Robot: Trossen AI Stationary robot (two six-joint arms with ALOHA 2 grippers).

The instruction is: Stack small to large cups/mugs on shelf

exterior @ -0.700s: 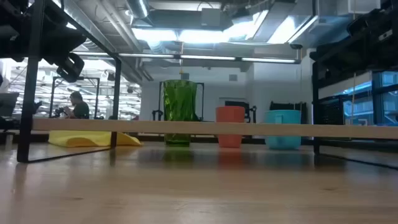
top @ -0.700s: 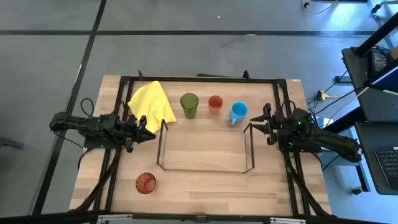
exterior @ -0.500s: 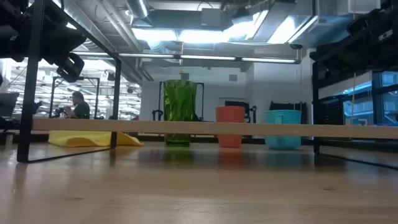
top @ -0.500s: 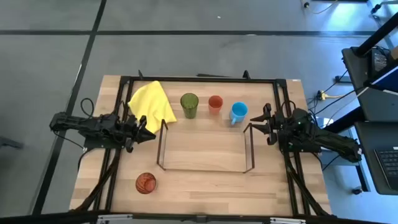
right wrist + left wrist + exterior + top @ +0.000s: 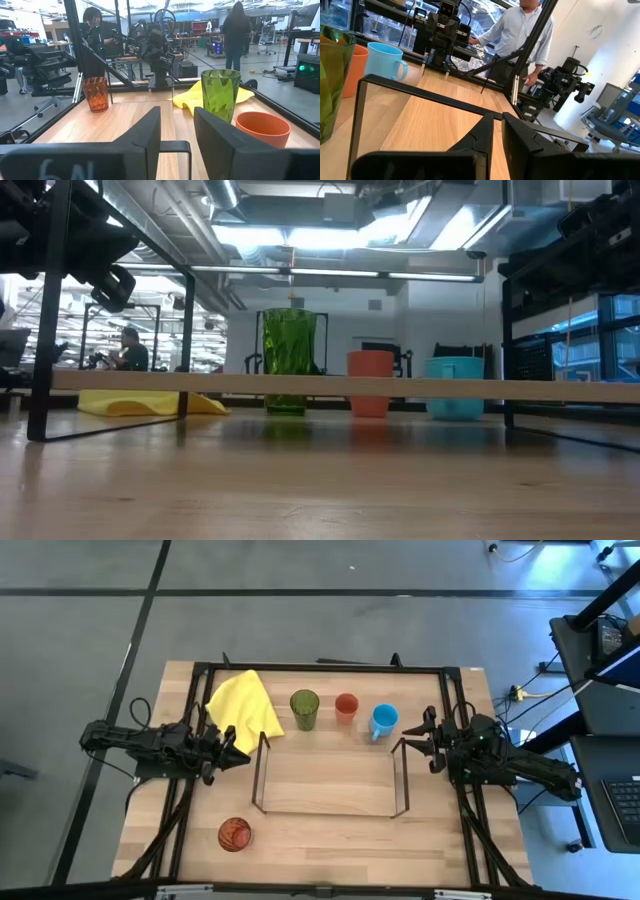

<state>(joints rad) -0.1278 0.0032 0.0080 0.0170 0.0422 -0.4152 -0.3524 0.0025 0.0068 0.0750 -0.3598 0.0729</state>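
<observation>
The green tumbler (image 5: 305, 708), the plain orange cup (image 5: 346, 706) and the light blue mug (image 5: 383, 721) stand upright in a row on the table, behind the wire shelf (image 5: 330, 778). The red-orange patterned cup (image 5: 234, 834) stands alone near the front left. My left gripper (image 5: 241, 754) hovers at the shelf's left end, shut and empty, as the left wrist view (image 5: 497, 120) shows. My right gripper (image 5: 410, 743) hovers at the shelf's right end, beside the blue mug, open and empty, as the right wrist view (image 5: 176, 114) shows.
A yellow cloth (image 5: 243, 706) lies at the back left, beside the tumbler. A black frame (image 5: 320, 667) runs around the table. The shelf's pale board (image 5: 330, 386) spans the low view. People stand beyond the table (image 5: 520, 30) (image 5: 237, 35).
</observation>
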